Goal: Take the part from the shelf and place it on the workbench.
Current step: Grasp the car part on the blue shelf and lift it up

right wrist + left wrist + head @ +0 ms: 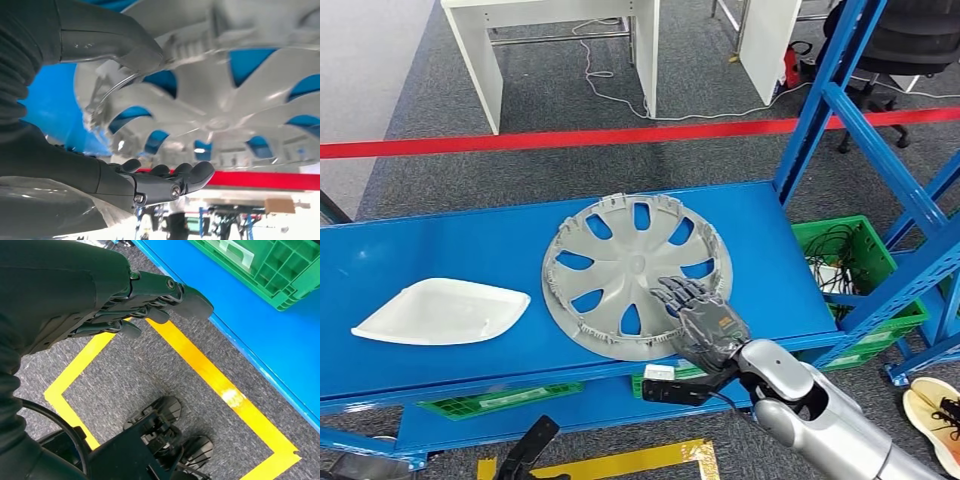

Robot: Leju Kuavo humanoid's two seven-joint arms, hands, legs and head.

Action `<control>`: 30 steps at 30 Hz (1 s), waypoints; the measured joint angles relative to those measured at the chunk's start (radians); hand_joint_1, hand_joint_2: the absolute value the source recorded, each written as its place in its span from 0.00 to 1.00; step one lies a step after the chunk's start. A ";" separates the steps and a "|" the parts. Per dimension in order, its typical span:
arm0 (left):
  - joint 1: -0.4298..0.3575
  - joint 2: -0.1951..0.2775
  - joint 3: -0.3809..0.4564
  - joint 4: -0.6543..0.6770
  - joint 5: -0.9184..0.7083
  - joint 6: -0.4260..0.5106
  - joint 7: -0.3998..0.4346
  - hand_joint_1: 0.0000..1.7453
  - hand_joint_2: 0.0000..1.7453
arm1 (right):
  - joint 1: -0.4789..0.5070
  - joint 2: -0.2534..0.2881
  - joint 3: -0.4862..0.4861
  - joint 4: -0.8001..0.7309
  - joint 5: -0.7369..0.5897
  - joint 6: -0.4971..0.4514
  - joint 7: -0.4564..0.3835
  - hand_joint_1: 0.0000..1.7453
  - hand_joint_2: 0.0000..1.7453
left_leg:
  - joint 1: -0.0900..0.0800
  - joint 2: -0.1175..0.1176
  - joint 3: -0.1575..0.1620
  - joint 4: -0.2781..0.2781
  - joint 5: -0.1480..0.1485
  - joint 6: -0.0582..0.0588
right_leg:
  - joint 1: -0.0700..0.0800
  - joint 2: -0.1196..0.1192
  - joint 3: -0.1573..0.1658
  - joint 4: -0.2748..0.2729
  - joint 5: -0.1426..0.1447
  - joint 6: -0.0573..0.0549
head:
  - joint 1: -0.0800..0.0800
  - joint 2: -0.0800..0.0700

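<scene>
A grey hubcap lies flat on the blue shelf, its near rim close to the front edge. My right hand reaches over that near right rim with its fingers stretched out above the spokes. In the right wrist view the thumb sits against the hubcap's rim, while the fingers stay straight with a gap between them and the part. My left hand hangs beside the shelf over the floor, fingers loosely extended and holding nothing.
A white curved part lies at the shelf's left end. The blue shelf frame rises at the right, with a green crate of cables below it. Red tape crosses the carpet behind; yellow tape marks the floor. A shoe is at the right.
</scene>
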 joint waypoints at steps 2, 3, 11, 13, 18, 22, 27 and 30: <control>-0.001 0.000 0.000 0.003 0.000 -0.002 0.000 0.00 1.00 | -0.001 0.006 0.013 -0.009 -0.028 0.013 0.012 0.00 1.00 | 0.000 0.000 0.000 0.000 0.000 0.000 | 0.000 0.000 0.000 0.000 0.000 0.000 | 0.000 0.000; -0.001 0.000 0.000 0.004 0.000 -0.003 0.000 0.00 1.00 | -0.002 0.009 0.019 -0.014 -0.038 0.020 0.020 0.00 1.00 | 0.000 0.000 0.000 0.000 0.000 0.000 | 0.000 0.000 0.000 0.000 0.000 0.000 | 0.000 0.000; -0.005 0.002 0.000 0.008 0.000 -0.004 0.005 0.00 1.00 | -0.002 0.017 0.044 -0.036 -0.132 0.050 0.041 0.00 1.00 | 0.000 0.000 0.000 0.000 0.000 0.000 | 0.000 0.000 0.000 0.000 0.000 0.000 | 0.000 0.000; -0.005 0.003 0.000 0.010 0.000 -0.004 0.005 0.00 1.00 | 0.000 0.017 0.047 -0.038 -0.140 0.052 0.043 0.00 1.00 | 0.000 0.000 0.000 0.000 0.000 0.000 | 0.000 0.000 0.000 0.000 0.000 0.000 | 0.000 0.000; -0.007 0.005 0.000 0.010 0.000 -0.004 0.014 0.00 1.00 | 0.001 0.023 0.048 -0.055 -0.149 0.073 0.082 0.00 1.00 | 0.000 0.000 0.000 0.000 0.000 0.000 | 0.000 0.000 0.000 0.000 0.000 0.000 | 0.000 0.000; -0.006 0.006 0.000 0.010 0.003 -0.003 0.018 0.00 1.00 | 0.006 0.023 0.042 -0.059 -0.149 0.076 0.113 0.00 1.00 | 0.000 0.000 0.000 0.000 0.000 0.000 | 0.000 0.000 0.000 0.000 0.000 0.000 | 0.000 0.000; -0.004 0.008 0.000 0.010 0.007 -0.003 0.018 0.00 1.00 | 0.022 0.013 0.021 -0.058 -0.145 0.087 0.155 0.00 1.00 | 0.000 0.000 0.000 0.000 0.000 0.000 | 0.000 0.000 0.000 0.000 0.000 0.000 | 0.000 0.000; -0.003 0.009 0.000 0.010 0.008 -0.003 0.019 0.00 1.00 | 0.029 0.004 0.012 -0.055 -0.140 0.105 0.173 0.00 1.00 | 0.000 0.000 0.000 0.000 0.000 0.000 | 0.000 0.000 0.000 0.000 0.000 0.000 | 0.000 0.000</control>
